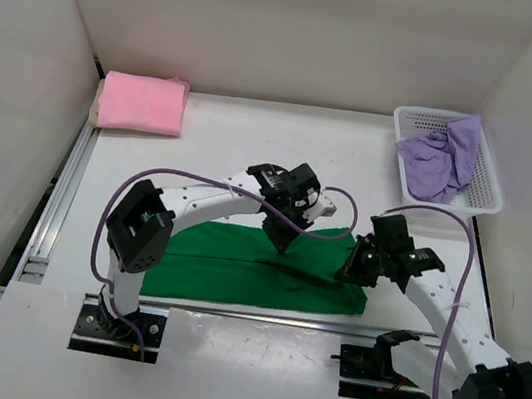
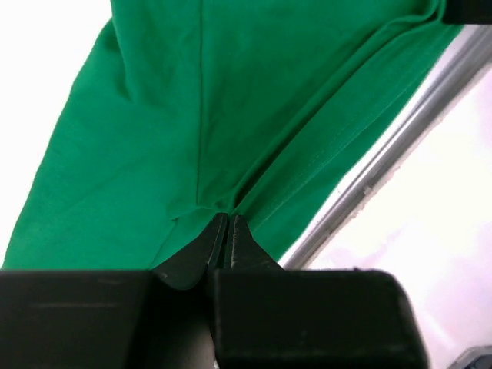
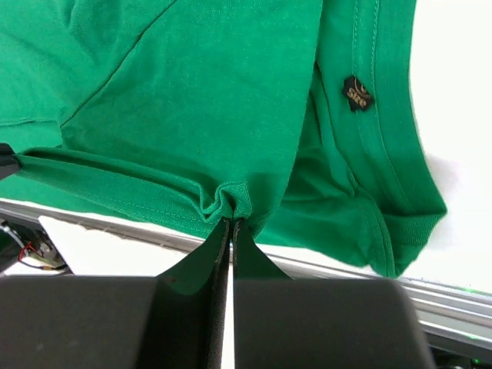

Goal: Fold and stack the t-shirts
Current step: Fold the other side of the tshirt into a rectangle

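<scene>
Okay, the pink t-shirt [image 1: 142,103] lies folded flat, well apart from the green t-shirt [image 1: 225,266], off beyond its far left corner (a sliver of tan cloth [image 1: 95,110] shows at the pink one's left edge, too small to tell more). The green t-shirt lies as a long band across the white table [image 1: 223,152], in front of both arm bases. The left gripper [image 1: 282,243] sits over the green t-shirt's far edge, about mid-length. In the left wrist view its jaws are pinched together on a ridge of green fabric [image 2: 223,223], with creases running away from the tips. The right gripper [image 1: 351,269] is at the green t-shirt's right end. In the right wrist view its jaws are clamped tight on a small bunch of hem [image 3: 231,223]. A dark label [image 3: 357,93] shows by the collar seam. A white mesh basket [image 1: 489,194] stands well beyond the green t-shirt's right end, and the purple t-shirt [image 1: 439,161] is crumpled inside it.
</scene>
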